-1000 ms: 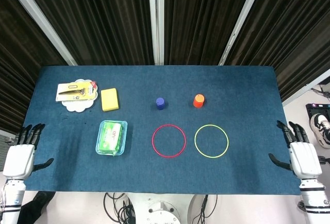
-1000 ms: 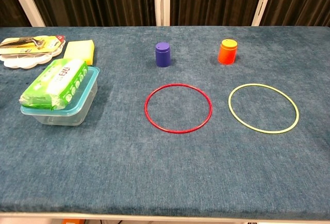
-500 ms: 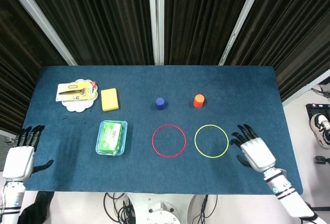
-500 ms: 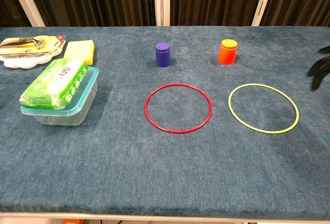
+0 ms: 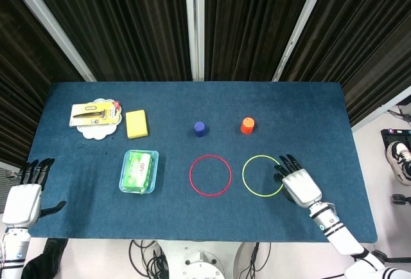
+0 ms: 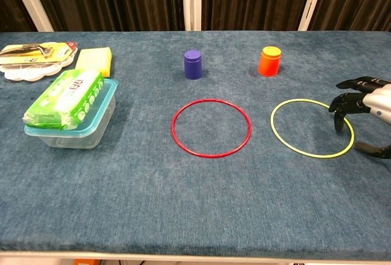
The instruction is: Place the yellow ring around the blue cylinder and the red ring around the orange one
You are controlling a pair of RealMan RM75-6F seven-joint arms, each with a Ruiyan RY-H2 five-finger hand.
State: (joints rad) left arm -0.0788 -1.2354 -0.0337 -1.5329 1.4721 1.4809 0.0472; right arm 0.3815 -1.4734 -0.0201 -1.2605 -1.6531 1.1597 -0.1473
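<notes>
The yellow ring (image 5: 262,175) (image 6: 312,127) lies flat on the blue cloth, right of the red ring (image 5: 210,175) (image 6: 211,127). Behind them stand the blue cylinder (image 5: 200,128) (image 6: 193,64) and the orange cylinder (image 5: 248,125) (image 6: 269,61). My right hand (image 5: 298,183) (image 6: 364,107) hovers at the yellow ring's right edge, fingers spread and curved downward, holding nothing. Off the table's front left corner, my left hand (image 5: 24,197) is open and empty; the chest view does not show it.
A clear box with a green wipes pack (image 5: 139,170) (image 6: 69,101) on its lid sits left of the red ring. A yellow sponge (image 5: 136,123) (image 6: 95,61) and a white plate with a packaged tool (image 5: 96,116) (image 6: 30,57) lie at the back left.
My right hand has swung in from beyond the table's right edge to the yellow ring's right side. The left hand has barely moved. Rings and cylinders are unmoved.
</notes>
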